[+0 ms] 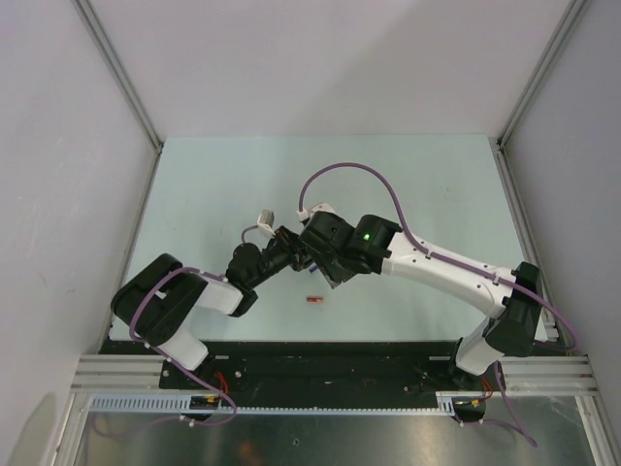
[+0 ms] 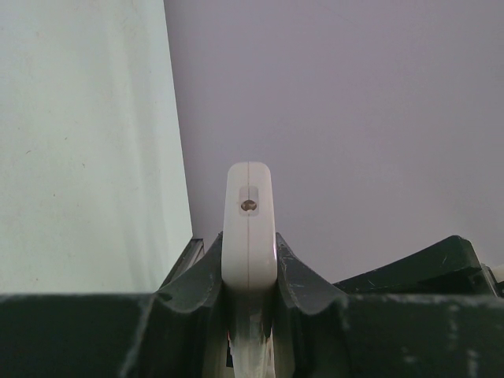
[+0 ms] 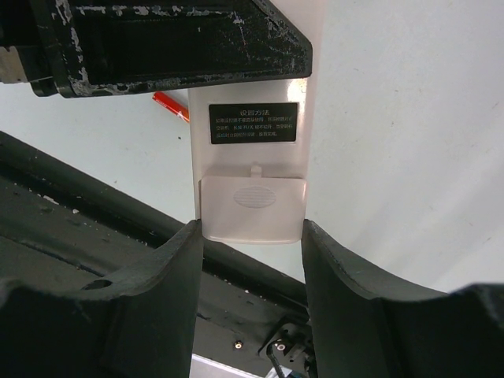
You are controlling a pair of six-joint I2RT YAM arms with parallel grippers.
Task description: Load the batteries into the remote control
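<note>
Left gripper [image 2: 250, 264] is clamped narrow on the remote control [image 2: 250, 236], which stands edge-on between its fingers with the small lens at its rounded end facing the wrist camera. Right gripper [image 3: 252, 232] meets it from the other side, half-wide, its two fingertips set against the long edges at the end with the battery cover [image 3: 252, 206]. The plain white back faces that camera, with a black label [image 3: 253, 123] above the closed cover. Both grippers hold the remote above the middle of the table [image 1: 223, 184]. One red battery [image 1: 312, 301] lies loose on the table, near the grippers, towards the arm bases.
</note>
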